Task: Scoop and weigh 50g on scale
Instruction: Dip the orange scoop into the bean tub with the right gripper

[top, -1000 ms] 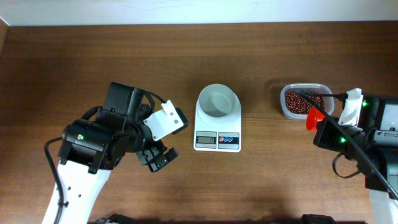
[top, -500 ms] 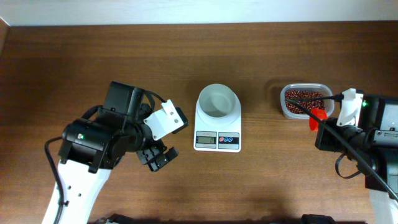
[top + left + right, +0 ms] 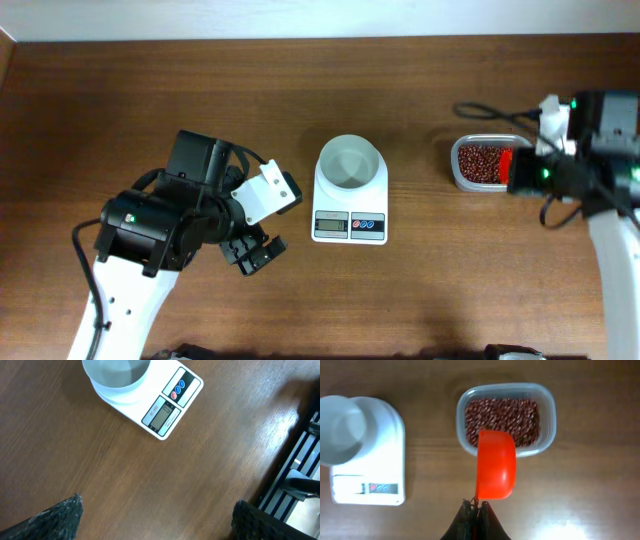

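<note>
The right fingers (image 3: 462,527) have carried the red scoop (image 3: 495,465) up the table, over the tub (image 3: 547,400) of beans (image 3: 520,415).

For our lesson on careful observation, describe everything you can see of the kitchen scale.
The scale is a white plastic unit lying flat on the wooden table near its middle. A round white bowl, empty, sits on its far end; a grey display and blue and red buttons face the near edge. Only the table touches it; the bean tub stands apart to its right.

Clear plastic tub (image 3: 548,416) on brown wooden table (image 3: 150,90), orange-red scoop (image 3: 495,467) over its near rim.
</note>
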